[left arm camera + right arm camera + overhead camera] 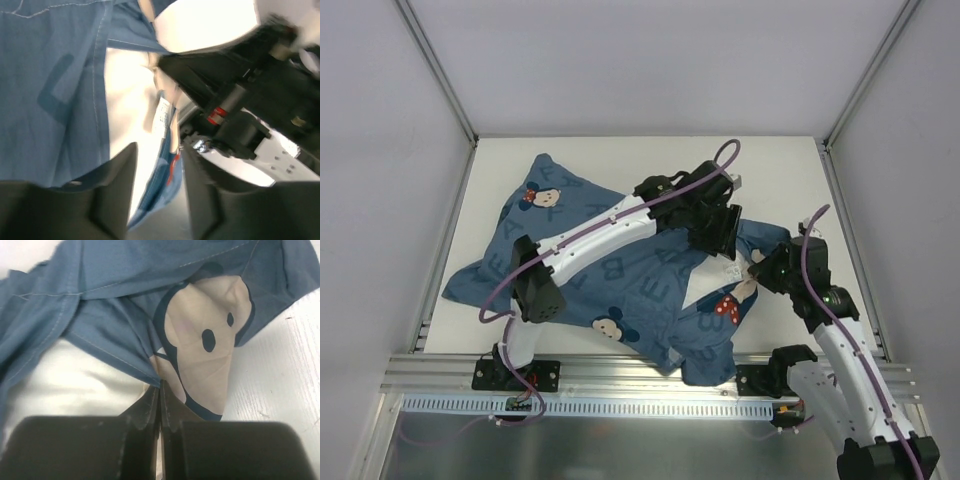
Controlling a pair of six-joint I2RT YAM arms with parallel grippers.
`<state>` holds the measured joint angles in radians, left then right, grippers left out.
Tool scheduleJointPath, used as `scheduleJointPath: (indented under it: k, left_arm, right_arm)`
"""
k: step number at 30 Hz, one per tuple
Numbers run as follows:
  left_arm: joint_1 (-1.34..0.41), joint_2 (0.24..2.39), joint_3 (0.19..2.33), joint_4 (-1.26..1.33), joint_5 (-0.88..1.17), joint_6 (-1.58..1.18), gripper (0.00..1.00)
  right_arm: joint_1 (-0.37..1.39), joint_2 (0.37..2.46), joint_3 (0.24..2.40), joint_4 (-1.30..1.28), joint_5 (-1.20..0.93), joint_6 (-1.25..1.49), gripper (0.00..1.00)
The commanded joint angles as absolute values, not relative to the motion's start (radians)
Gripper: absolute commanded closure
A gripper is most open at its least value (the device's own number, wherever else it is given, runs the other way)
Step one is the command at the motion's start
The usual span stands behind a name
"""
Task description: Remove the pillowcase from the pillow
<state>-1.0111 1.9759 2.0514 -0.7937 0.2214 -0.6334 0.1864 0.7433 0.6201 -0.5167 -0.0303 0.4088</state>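
The blue pillowcase [590,255] with letters and mouse faces lies crumpled over most of the pillow. A white wedge of the pillow [705,287] shows at the open end on the right. My right gripper [756,268] is shut on the pillowcase hem [161,382] beside a mouse-face print [200,355], with the white pillow [75,387] bare to its left. My left gripper [720,243] hovers over the opening. Its jaws [157,152] stand open with nothing between them, above the white pillow [127,100] and a fold of blue fabric [55,80]. A small white tag [162,112] hangs there.
The white table [620,150] is bounded by a metal rail [650,372] at the near edge and frame posts [435,70] at the back corners. The left arm [610,225] lies across the pillowcase. The right arm's body [250,100] is close beside the left gripper.
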Motion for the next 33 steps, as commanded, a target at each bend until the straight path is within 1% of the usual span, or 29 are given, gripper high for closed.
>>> scheduleJointPath:
  k: [1, 2, 4, 5, 7, 8, 13, 20, 25, 29, 33]
  left_arm:
    - [-1.032, 2.063, 2.160, -0.929, 0.157, -0.608, 0.52]
    - [-1.045, 2.078, 2.195, -0.961, 0.140, -0.597, 0.48]
    - [-1.061, 2.132, 2.232, -1.005, 0.105, -0.589, 0.37]
    - [-1.069, 2.152, 2.277, -1.037, 0.044, -0.589, 0.37]
    - [-1.084, 2.195, 2.307, -1.118, 0.000, -0.595, 0.37]
    - [-1.089, 2.198, 2.293, -1.132, -0.070, -0.615, 0.37]
    - [-1.091, 2.135, 2.178, -1.126, -0.181, -0.670, 0.37]
    - [-1.071, 2.122, 2.073, -1.082, -0.155, -0.721, 0.37]
    - [-1.039, 2.060, 1.965, -0.985, -0.080, -0.735, 0.37]
    - [-1.022, 2.057, 1.965, -0.968, -0.039, -0.745, 0.37]
    - [-1.015, 2.071, 1.996, -0.930, 0.023, -0.744, 0.37]
  right_arm:
    - [0.163, 0.635, 0.572, -0.511, -0.006, 0.442, 0.99]
    - [0.161, 0.597, 0.560, -0.496, -0.012, 0.445, 0.99]
    - [0.161, 0.574, 0.538, -0.479, -0.035, 0.448, 0.99]
    - [0.161, 0.560, 0.535, -0.473, -0.044, 0.446, 0.99]
    - [0.163, 0.554, 0.538, -0.472, -0.055, 0.445, 0.99]
    - [0.163, 0.552, 0.540, -0.472, -0.058, 0.437, 0.99]
    - [0.161, 0.528, 0.543, -0.498, -0.049, 0.417, 0.99]
    - [0.160, 0.450, 0.511, -0.543, -0.015, 0.402, 0.99]
    - [0.152, 0.449, 0.506, -0.665, 0.107, 0.400, 0.99]
    - [0.150, 0.471, 0.480, -0.690, 0.124, 0.420, 0.99]
    - [0.150, 0.462, 0.462, -0.664, 0.069, 0.420, 0.99]
